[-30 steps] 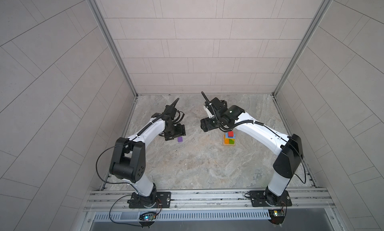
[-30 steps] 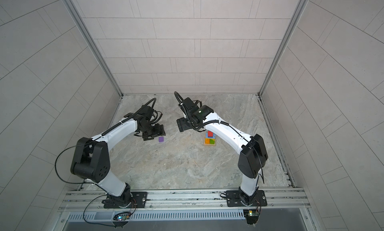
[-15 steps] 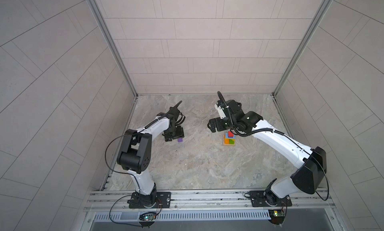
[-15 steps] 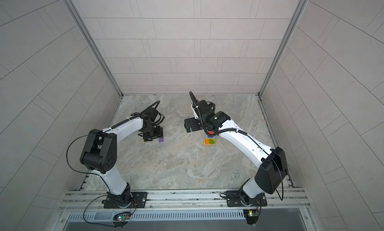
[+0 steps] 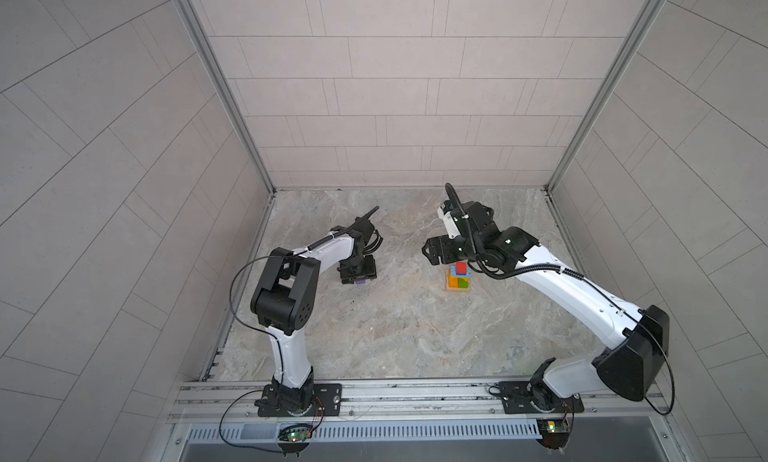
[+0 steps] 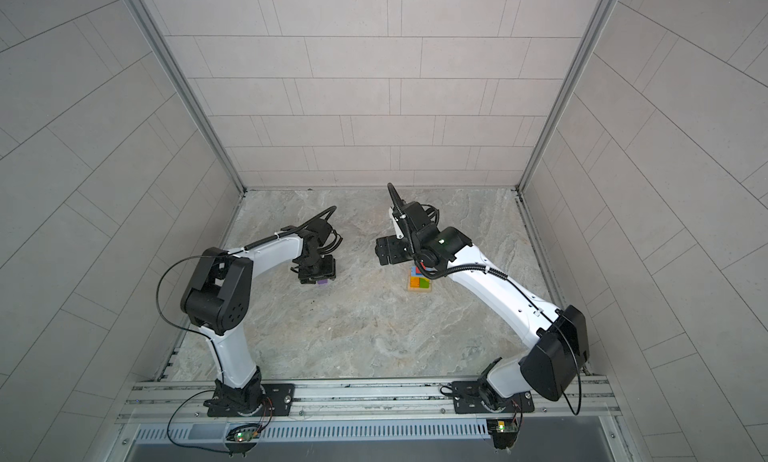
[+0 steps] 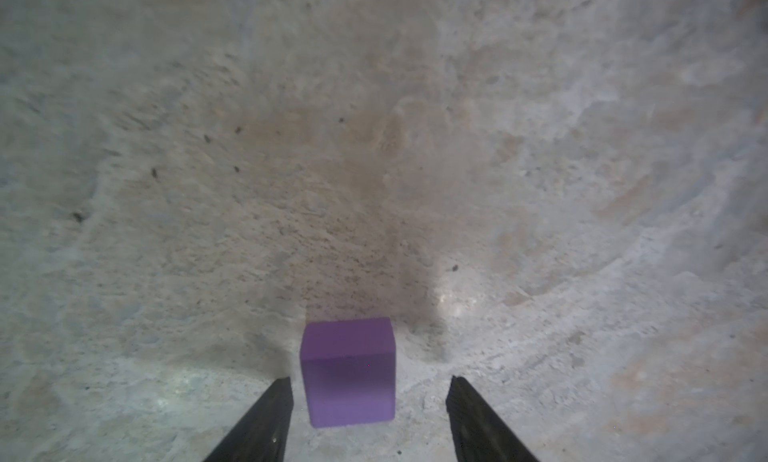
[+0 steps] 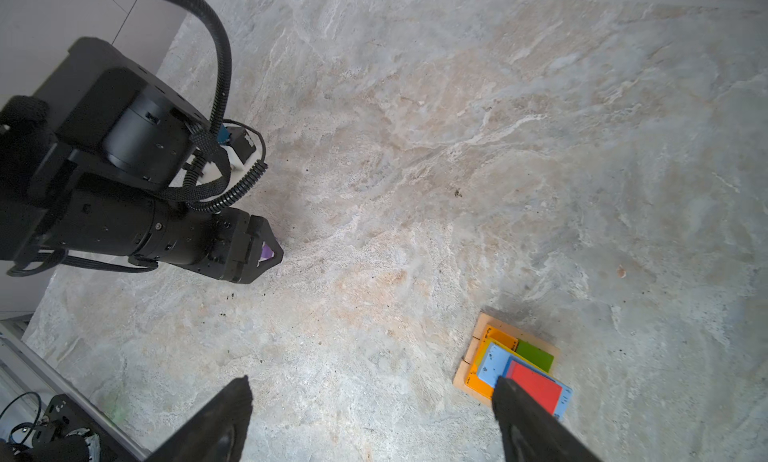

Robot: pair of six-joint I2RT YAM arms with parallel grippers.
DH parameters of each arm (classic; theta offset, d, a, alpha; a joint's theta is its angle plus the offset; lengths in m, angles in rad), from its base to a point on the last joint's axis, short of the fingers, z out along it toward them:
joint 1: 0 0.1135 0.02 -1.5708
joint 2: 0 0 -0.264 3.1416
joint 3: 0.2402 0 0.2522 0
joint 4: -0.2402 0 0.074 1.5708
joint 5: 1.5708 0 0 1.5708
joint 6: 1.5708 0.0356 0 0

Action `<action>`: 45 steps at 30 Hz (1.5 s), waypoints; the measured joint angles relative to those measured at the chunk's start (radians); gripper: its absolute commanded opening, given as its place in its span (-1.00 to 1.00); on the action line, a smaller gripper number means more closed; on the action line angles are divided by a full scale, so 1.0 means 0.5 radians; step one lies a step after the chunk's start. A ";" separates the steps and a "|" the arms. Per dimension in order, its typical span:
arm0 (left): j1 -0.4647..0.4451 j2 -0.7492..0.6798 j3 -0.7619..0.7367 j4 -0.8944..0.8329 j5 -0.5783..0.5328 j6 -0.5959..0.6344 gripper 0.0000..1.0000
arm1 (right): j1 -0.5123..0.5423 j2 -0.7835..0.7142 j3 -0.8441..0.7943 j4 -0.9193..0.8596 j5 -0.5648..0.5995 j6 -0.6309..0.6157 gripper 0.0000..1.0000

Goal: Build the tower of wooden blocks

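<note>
The purple cube sits on the stone floor between the fingers of my left gripper, which is open. One finger is almost at the cube's side and the other stands a clear gap away. In both top views that gripper points down over the cube. The tower stands to the right: a tan base, orange, green, yellow and light-blue bricks, and a red cube on top. My right gripper hangs open and empty, raised beside the tower on its left.
The stone floor is walled by tiled panels at the back and on both sides. A metal rail with both arm bases runs along the front. The right forearm passes close by the tower.
My left gripper has come down around the purple cube and its jaws have narrowed. The right arm has swung to the right, its gripper drifting a little rightward beside the tower.
</note>
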 measured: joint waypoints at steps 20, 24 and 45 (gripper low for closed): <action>-0.002 0.042 0.031 0.011 -0.062 0.005 -0.27 | -0.187 -0.182 -0.185 -0.112 -0.027 0.053 0.58; -0.026 0.042 0.031 0.010 -0.069 0.005 -0.32 | -0.212 -0.254 -0.237 -0.127 -0.031 0.060 0.57; -0.793 -0.100 0.031 -0.007 -0.099 -0.258 -0.30 | -0.247 -0.931 -0.725 -0.359 0.090 0.108 0.57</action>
